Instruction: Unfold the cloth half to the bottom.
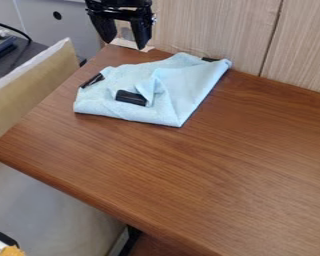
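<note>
At the top edge of the view, left of centre, the black two-finger gripper [126, 45] of the robot arm hangs down over the far left corner of the brown wood-grain table [209, 175], its fingers pointing downward and standing apart with a gap between them. It is above and behind the cloth, and the two are apart. The light blue, soft-looking cloth [183, 82] lies on the far left part of the table, folded and rumpled into an uneven four-sided shape. One corner points toward the near side of the table, and another reaches up to the far right, near the pale wood-grain panel [209, 30] behind the table. The right side runs fairly straight between those two corners, while the upper left edge is wavy. Near the middle of the cloth, a small flap stands up in creases just beside a short black strip [131, 97]. A second black strip [92, 80] sits at the left edge, slanted, and a third black piece [211, 59] shows at the far right corner, partly covered by blue fabric. A whitish flat scrap [127, 44] lies at the table's far left corner, behind the cloth
</note>
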Robot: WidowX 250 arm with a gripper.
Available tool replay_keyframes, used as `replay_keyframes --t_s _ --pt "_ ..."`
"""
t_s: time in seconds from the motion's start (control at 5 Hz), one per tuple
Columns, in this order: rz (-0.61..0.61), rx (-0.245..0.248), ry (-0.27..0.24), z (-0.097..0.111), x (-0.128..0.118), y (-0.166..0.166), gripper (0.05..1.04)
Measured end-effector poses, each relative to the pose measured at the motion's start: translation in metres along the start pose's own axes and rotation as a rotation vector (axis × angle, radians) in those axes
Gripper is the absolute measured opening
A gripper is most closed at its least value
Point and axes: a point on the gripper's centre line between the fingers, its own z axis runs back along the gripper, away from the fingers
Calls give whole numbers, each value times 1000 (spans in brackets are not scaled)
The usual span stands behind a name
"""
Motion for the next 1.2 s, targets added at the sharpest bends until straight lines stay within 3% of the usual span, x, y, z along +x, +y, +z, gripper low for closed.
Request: replay_keyframes --t_s 0.2,0.4,0.8,1.0,1.2 --pt "4 -14 37 -15 -6 0 998" --pt "-13 -43 73 -45 -19 -2 998" --pt "-24 -60 91 -88 -30 0 998" --pt "-14 -50 119 -100 -34 3 981" --pt "-12 -32 112 -100 -33 6 884"
